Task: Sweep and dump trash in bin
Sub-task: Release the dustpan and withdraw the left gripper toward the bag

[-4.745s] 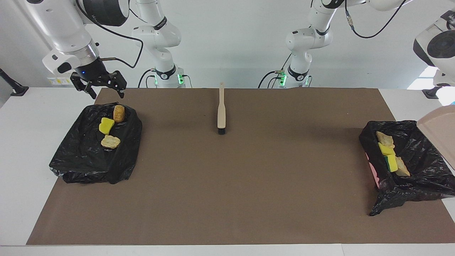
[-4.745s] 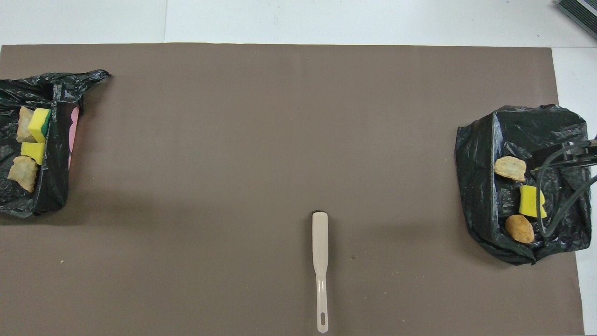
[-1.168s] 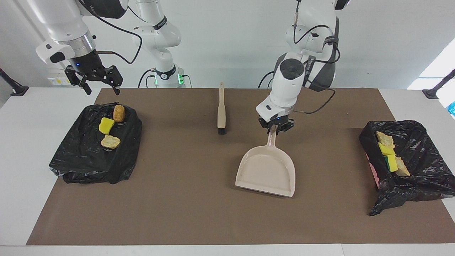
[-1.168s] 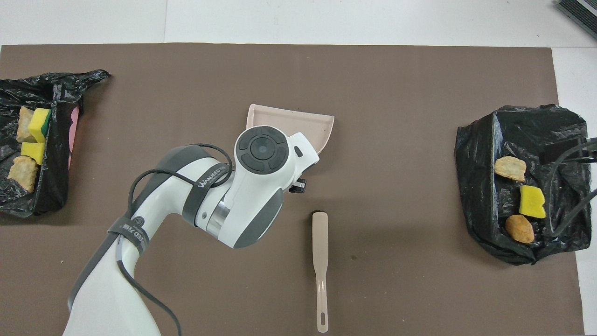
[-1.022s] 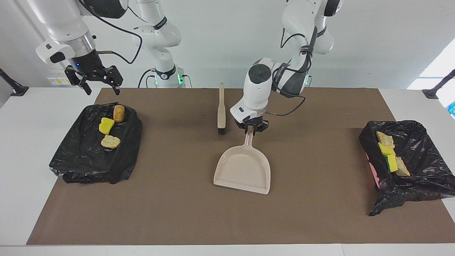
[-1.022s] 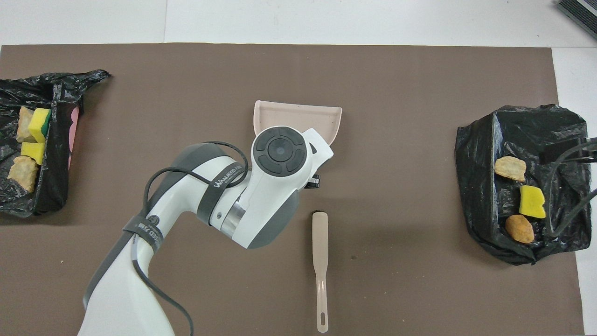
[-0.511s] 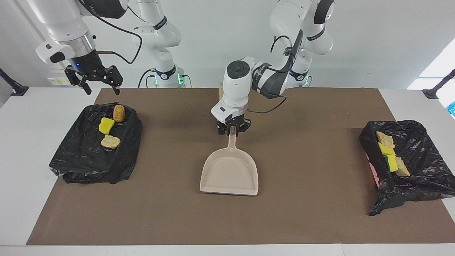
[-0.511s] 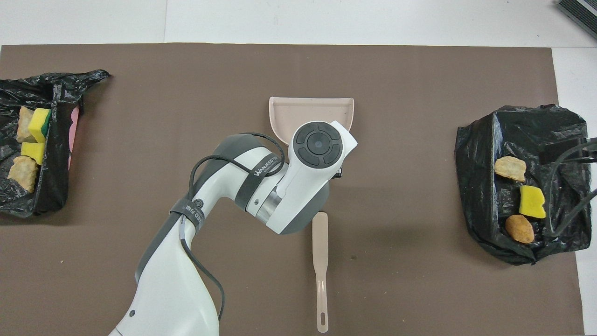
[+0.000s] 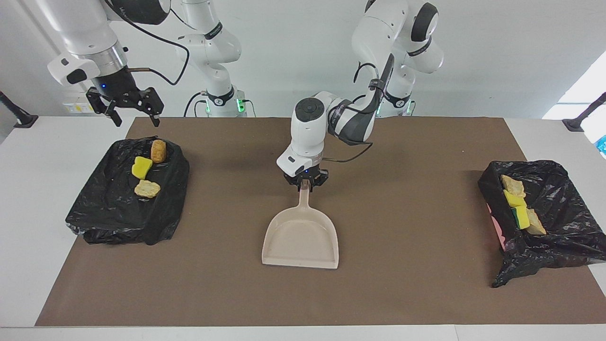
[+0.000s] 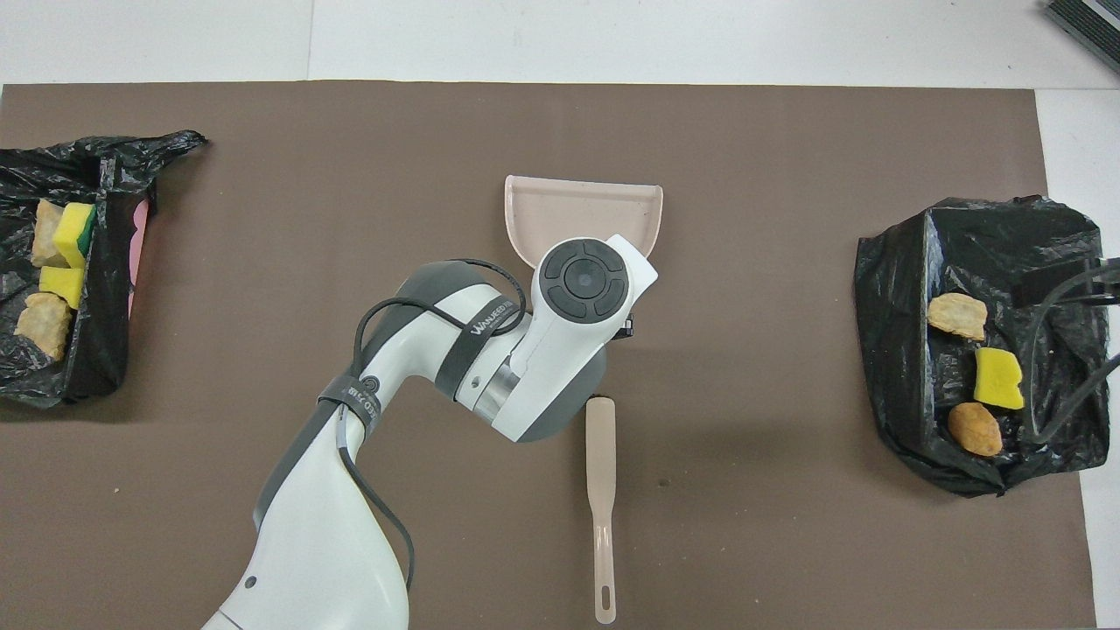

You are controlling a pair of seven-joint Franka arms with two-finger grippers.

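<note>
Facing view
Left gripper [image 9: 306, 182]: at the handle end of the flat beige plastic dustpan [image 9: 300, 239]; whether the handle is gripped cannot be told.
Right gripper [image 9: 126, 106]: held wide open, waiting over a crinkly black plastic bag [image 9: 118, 213].
Trash [image 9: 142, 167]: yellow sponge bits and brown lumps are seen in black bags at both table ends, well apart from the dustpan.

Overhead view
Dustpan: laid lengthwise away from the robots, mouth pointed away, handle toward them.
Long beige brush [image 10: 600, 499]: laid the same way, nearer to the robots; the left arm is closest.

Dustpan [image 9: 300, 235]: smooth beige plastic, slight sheen. Brush [image 10: 600, 507] handle: same glossy plastic. Bin bags [image 9: 118, 208]: thin crinkled black plastic, shiny. Table cover [image 9: 407, 284]: matt brown, paper-like. Trash [image 9: 142, 167]: porous sponge, rough crusty lumps.
</note>
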